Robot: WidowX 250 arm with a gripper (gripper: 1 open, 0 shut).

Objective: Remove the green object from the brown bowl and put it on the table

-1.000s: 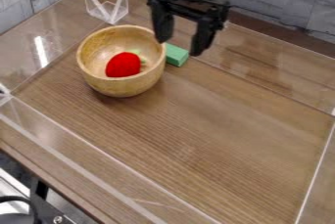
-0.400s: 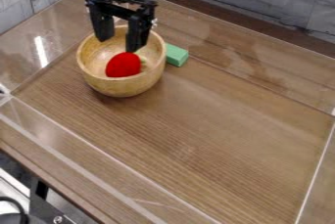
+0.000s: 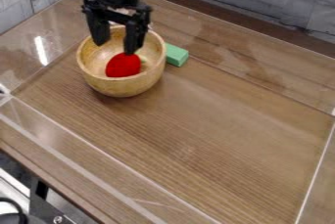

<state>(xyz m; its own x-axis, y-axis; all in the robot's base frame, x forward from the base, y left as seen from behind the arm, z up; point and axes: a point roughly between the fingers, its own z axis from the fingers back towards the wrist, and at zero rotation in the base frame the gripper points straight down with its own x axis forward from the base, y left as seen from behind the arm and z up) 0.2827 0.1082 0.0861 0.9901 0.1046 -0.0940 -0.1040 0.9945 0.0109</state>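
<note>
Two fingers of my pincer point(image 3: 116, 40) stand apart, empty, above the bowl point(image 3: 92, 73). To their right, the block point(image 3: 175, 56) lies on the table point(image 3: 197, 120); probably light, soft: grip its long sides.

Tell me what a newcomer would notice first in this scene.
The red round object inside the brown bowl at the table's far left catches the eye first. The black gripper hangs open right above it, over the bowl's back rim. The green object lies on the table just right of the bowl, not in it.
</note>
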